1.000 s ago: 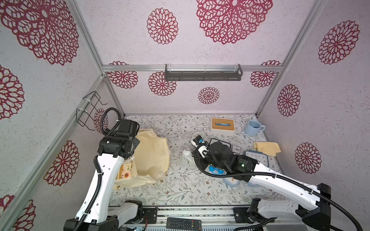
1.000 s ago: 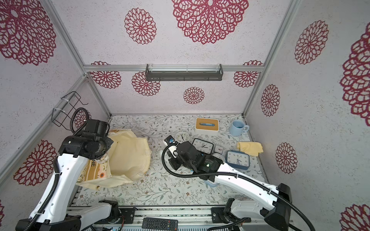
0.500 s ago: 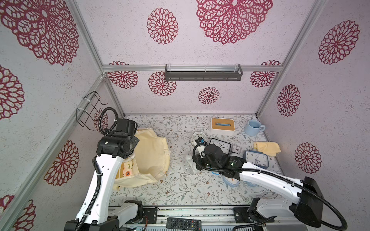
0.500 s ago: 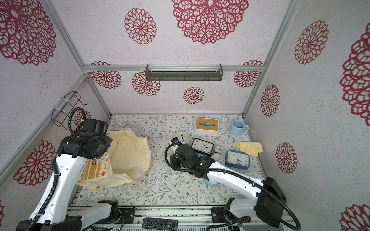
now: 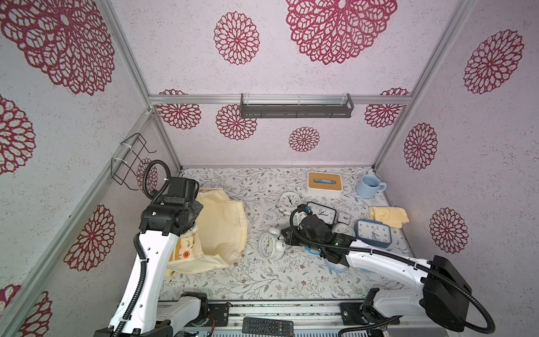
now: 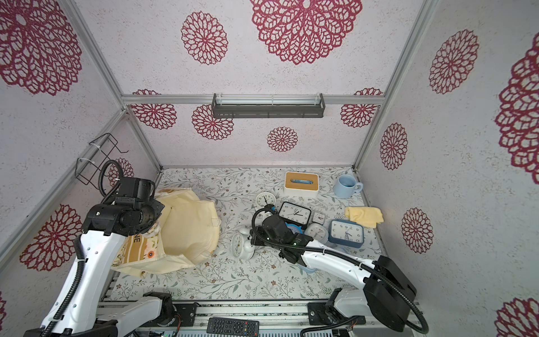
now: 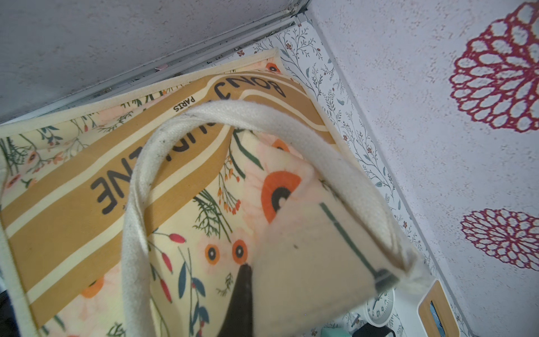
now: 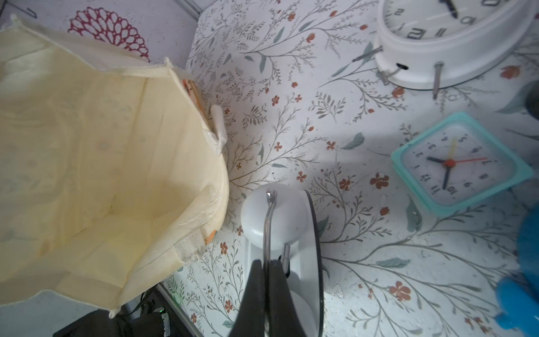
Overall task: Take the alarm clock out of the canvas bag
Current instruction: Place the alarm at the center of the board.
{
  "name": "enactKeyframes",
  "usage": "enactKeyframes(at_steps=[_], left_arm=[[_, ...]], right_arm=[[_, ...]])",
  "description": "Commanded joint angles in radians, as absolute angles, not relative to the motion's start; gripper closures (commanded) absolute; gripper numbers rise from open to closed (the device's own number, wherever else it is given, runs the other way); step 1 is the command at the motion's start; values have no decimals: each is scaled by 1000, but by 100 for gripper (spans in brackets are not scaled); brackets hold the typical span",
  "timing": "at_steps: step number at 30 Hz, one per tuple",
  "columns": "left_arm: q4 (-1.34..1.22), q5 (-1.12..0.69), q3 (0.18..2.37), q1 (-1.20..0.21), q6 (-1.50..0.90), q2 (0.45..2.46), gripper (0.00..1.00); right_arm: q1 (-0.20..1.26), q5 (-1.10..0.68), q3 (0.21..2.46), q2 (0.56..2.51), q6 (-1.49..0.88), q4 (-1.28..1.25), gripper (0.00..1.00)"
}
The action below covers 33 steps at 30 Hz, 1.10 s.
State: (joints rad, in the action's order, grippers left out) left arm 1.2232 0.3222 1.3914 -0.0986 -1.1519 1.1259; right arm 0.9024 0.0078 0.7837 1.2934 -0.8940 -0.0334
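Observation:
The canvas bag (image 5: 221,227) lies on its side at the left in both top views, its mouth facing right and its cream inside (image 8: 87,146) bare. My left gripper (image 7: 251,270) is shut on a fold of the bag's printed cloth near a handle (image 7: 221,113); only one dark finger (image 7: 242,294) shows. A white twin-bell alarm clock (image 5: 269,243) sits low by the table just right of the bag's mouth. My right gripper (image 8: 266,264) is shut on the clock's thin metal handle (image 8: 267,221). Whether the clock rests on the table I cannot tell.
Several other clocks crowd the right half: a white round one (image 5: 289,201), a black one (image 5: 322,213), a blue one (image 5: 373,233), a teal square one (image 8: 460,163). A tissue box (image 5: 323,183), blue mug (image 5: 369,186) and yellow cloth (image 5: 388,216) stand behind.
My right arm has swung toward the front and down, carrying the white bell clock from mid-air to table level beside the bag's mouth. The left arm has barely moved.

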Motion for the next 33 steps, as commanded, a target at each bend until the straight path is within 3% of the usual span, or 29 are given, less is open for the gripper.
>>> enactKeyframes(at_steps=[1,9,19,33], left_arm=[[1197,324,1376,-88,-1156,1107,100],[1164,279,1348,-87,-1160,1099,100],[1126,204,1338,-89,-1169,1088,100],[1071,60,1338,-112,-1194,1079,100]], right_arm=[[880,59,774,1248,-957,45,100],[825,110,753,1242,-1019,289,100],[744,120,685,1239,-1094,335,100],[724,66,709,1253,-1065,319,71]])
